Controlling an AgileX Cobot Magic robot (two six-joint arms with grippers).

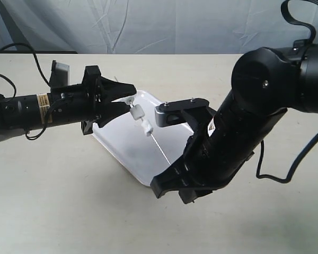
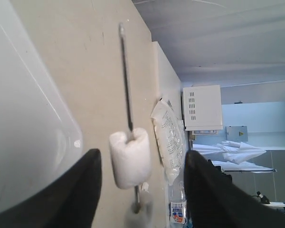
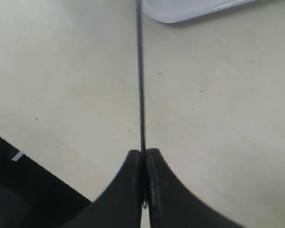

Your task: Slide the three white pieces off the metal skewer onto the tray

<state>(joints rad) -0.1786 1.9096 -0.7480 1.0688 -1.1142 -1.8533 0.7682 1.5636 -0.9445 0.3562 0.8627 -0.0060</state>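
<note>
The metal skewer [image 1: 160, 147] slants over the tray [image 1: 122, 145], with white pieces [image 1: 138, 112] threaded on its upper part. A second piece [image 1: 147, 127] sits just below the first, and a smaller white bit [image 1: 130, 99] lies at the top end. My left gripper [image 1: 131, 96] is open around that top end. In the left wrist view a piece [image 2: 129, 156] hangs on the skewer [image 2: 127, 80] between the spread fingers [image 2: 85, 190], touching neither. My right gripper [image 3: 143, 154] is shut on the skewer [image 3: 140, 71] at its lower end [image 1: 173, 165].
The tray's corner [image 3: 180, 12] lies beyond the right gripper, with bare beige tabletop [image 3: 61, 71] under the skewer. Past the table's edge stand a white box [image 2: 203, 107], a plastic bag [image 2: 168, 137] and a bottle [image 2: 178, 209]. A cable [image 1: 270, 169] trails at the right.
</note>
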